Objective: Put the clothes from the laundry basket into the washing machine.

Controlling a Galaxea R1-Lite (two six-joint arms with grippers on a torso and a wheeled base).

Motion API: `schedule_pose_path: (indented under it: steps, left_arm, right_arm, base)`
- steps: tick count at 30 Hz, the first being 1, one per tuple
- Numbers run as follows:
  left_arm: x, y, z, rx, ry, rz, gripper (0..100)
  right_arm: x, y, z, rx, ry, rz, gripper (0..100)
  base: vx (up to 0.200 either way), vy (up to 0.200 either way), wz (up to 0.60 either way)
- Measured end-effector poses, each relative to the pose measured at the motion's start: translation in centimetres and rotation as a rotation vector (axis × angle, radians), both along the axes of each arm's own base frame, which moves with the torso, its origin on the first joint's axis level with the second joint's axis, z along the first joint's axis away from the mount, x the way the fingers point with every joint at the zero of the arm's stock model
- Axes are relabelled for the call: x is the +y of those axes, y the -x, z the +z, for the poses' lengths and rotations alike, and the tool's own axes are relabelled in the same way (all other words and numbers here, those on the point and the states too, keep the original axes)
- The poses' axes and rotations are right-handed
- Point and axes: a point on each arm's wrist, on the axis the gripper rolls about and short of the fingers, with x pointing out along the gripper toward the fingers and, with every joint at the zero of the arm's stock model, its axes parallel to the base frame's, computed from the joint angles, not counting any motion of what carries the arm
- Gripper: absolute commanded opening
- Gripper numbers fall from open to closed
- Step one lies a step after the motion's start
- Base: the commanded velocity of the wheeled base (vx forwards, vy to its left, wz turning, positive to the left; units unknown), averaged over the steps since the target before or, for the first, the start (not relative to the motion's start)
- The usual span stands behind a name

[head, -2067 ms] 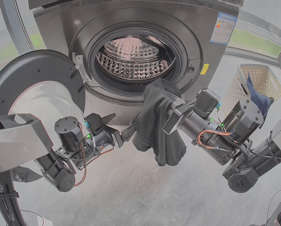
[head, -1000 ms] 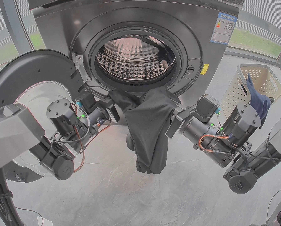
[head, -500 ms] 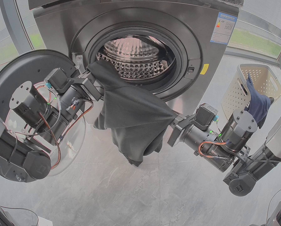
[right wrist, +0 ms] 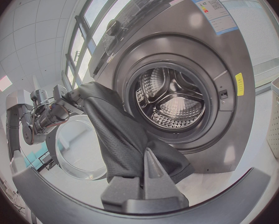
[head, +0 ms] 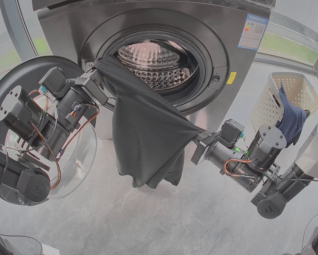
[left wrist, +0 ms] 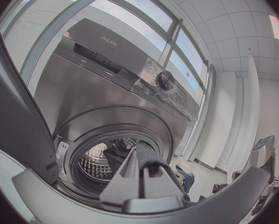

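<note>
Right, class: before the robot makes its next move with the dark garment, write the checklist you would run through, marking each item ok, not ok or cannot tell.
1. The washing machine door is swung open: ok.
2. The drum is free for loading: ok, it looks empty.
3. The left gripper is shut on the dark garment: ok.
4. The right gripper is shut on its other end: ok.
5. The hanging hem is clear of the floor: cannot tell.
6. The laundry basket is emptied: not ok, a blue garment hangs over its rim.
</note>
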Motion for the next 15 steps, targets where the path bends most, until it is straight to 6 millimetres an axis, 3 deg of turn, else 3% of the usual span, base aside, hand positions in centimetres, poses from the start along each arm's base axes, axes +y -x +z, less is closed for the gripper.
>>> schedule_pose_path:
  steps: [6,15]
  left_arm:
    - [0.0,0.0,0.0,0.001,0.001,-0.001,0]
    - [0.0,0.1,-0.1,0.006,-0.002,-0.002,0]
  right_arm:
    - [-1.0,-0.8,0.1,-0.004,-0.004,-0.035,0]
    - [-1.2,-0.3,0.2,0.000,0.002,-0.029,0]
  base:
    - [0.000,0.000,0.00]
    - [0.000,0.000,0.00]
